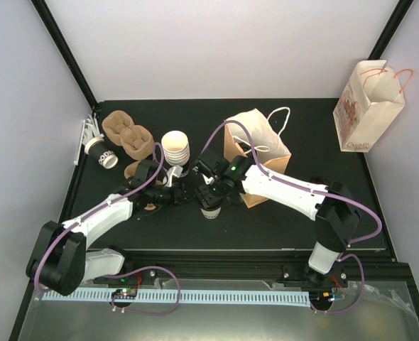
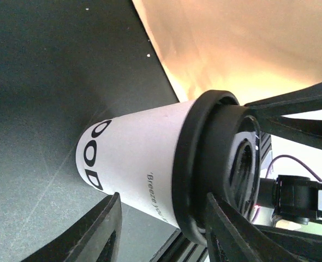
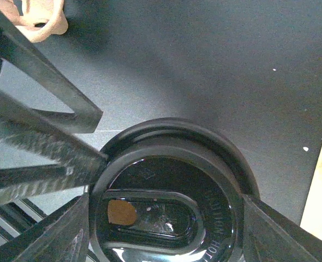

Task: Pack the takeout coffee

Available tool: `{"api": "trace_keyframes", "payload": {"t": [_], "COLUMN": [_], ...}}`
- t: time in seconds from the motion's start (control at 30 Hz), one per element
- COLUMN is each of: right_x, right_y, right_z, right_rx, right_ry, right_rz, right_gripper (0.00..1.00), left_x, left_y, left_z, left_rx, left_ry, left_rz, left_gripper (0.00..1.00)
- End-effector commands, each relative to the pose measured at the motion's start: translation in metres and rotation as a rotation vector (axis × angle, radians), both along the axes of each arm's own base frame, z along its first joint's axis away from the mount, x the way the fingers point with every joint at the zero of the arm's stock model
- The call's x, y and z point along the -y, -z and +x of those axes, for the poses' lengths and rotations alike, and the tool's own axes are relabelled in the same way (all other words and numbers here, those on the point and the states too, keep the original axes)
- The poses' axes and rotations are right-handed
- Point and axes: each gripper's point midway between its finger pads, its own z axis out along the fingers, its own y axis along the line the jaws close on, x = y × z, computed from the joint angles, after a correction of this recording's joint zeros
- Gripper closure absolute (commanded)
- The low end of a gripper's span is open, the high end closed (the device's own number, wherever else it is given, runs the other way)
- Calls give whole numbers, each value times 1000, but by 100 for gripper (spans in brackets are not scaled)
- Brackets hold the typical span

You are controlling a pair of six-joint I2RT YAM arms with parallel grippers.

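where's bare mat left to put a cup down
Bare mat between the brown bag and the printed bag, and the front strip below the lidded cup. Crowded at back left: carriers, cup stack; left gripper and right gripper meet at the cup.

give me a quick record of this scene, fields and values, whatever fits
main cup: white paper cup with black lid on, just in front of the brown bag
right gripper: closed on the lid from above
left gripper: jaws apart beside the cup, one finger at the lid's rim
brown bag: standing, mouth open
cup stack: lidless, behind the grippers
second lidded cup: far left
pulp carriers: far left, at the back
printed bag: far right
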Motion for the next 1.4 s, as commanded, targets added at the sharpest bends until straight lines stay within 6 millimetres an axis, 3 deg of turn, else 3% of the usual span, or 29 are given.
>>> {"api": "trace_keyframes", "payload": {"t": [0.0,0.27,0.37,0.57,0.73,1.37], "right_x": [20,20,22,31,33,67], "right_y": [37,45,49,62,61,127], "right_z": [-19,-26,-28,-35,-39,-51], "right_rx": [-113,-142,-152,-167,-107,-74], "right_ry": [-25,-44,-45,-35,-15,108], "right_rz": [-99,-92,-96,-122,-120,-175], "right_gripper": [37,37,37,38,38,40], "left_x": [6,3,0,-10,-11,-9], "left_y": [-1,16,33,60,67,97], "left_z": [5,3,0,-7,-12,-26], "left_rx": [2,-23,-64,-114,-125,-167], "left_ry": [19,10,8,-12,-20,-21], "left_rz": [-49,-14,16,88,89,136], "left_gripper": [57,64,67,68,68,70]}}
